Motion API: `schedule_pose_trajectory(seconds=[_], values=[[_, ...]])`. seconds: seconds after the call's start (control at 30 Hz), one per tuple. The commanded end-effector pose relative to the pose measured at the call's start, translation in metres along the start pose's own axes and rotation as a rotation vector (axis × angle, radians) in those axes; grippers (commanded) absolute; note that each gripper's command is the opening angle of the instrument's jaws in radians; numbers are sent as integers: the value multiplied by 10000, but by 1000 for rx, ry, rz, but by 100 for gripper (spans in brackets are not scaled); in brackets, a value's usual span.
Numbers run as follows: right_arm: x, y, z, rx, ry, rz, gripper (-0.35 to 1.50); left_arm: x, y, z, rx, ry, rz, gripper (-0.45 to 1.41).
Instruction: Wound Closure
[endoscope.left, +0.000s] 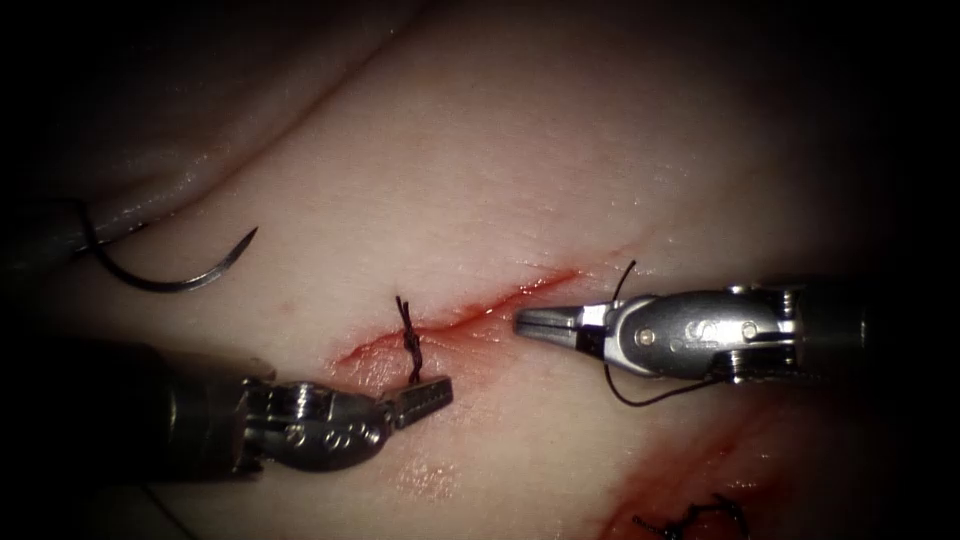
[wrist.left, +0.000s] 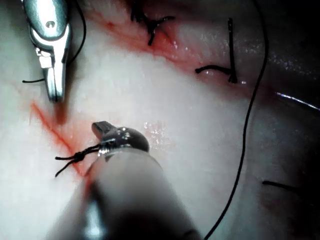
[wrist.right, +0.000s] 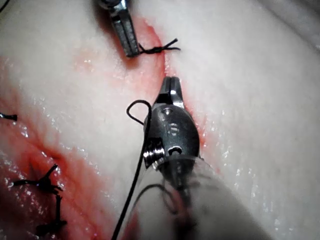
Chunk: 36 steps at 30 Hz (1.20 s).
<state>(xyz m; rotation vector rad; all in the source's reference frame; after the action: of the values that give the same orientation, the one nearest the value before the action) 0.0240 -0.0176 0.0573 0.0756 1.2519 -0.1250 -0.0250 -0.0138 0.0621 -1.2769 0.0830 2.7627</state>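
Observation:
The cut (endoscope.left: 500, 300) runs slantwise across the tissue (endoscope.left: 560, 160) with one knotted stitch (endoscope.left: 410, 335) over it. My left tool (endoscope.left: 440, 390) sits just below that knot, jaws shut on the thread tail that comes down from it; the same grip shows close up (wrist.left: 102, 131). My right tool (endoscope.left: 545, 322) points at the cut from the right, jaws shut with nothing between the tips (wrist.right: 171, 82). Black thread (endoscope.left: 650, 398) loops around its wrist. The curved needle (endoscope.left: 160, 283) lies free on the tissue far to the left of the cut, held by neither tool.
A second cut with red fluid and dark knotted stitches (endoscope.left: 700, 515) lies at the lower right. Those older stitches (wrist.left: 152, 25) (wrist.right: 45, 185) appear in both wrist views. A long strand of thread (wrist.left: 250, 115) trails across the tissue.

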Motion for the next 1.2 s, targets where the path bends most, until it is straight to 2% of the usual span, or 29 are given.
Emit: schedule_pose_trajectory(seconds=[0.03,0.17,0.27,0.3,0.33,0.43,0.53,0.8,1.07,1.2], values=[[-8,-3,14,11,11,-12,-12,-3,4,6,-12,25,-9,-45],[-16,-6,25,43,53,-23,-10,-11,-2,2,-65,126,3,-45],[-19,-6,33,55,103,-18,0,-17,-6,0,-109,193,13,-45],[-20,-7,36,61,112,-21,7,-19,-7,-1,-126,227,8,-45],[-21,-8,41,66,117,-27,29,-20,-9,-2,-148,270,7,-45],[-22,-11,50,73,123,-35,66,-20,-10,-2,-179,336,13,-45],[-22,-16,57,80,128,-34,84,-19,-9,-2,-213,382,22,-45],[-16,-22,65,87,135,-39,89,-17,-9,0,-248,471,36,-45],[-8,-26,80,77,149,-41,91,-19,-13,2,-234,465,27,-45],[-4,-26,90,72,198,-51,91,-19,-12,1,-234,464,27,-45]])
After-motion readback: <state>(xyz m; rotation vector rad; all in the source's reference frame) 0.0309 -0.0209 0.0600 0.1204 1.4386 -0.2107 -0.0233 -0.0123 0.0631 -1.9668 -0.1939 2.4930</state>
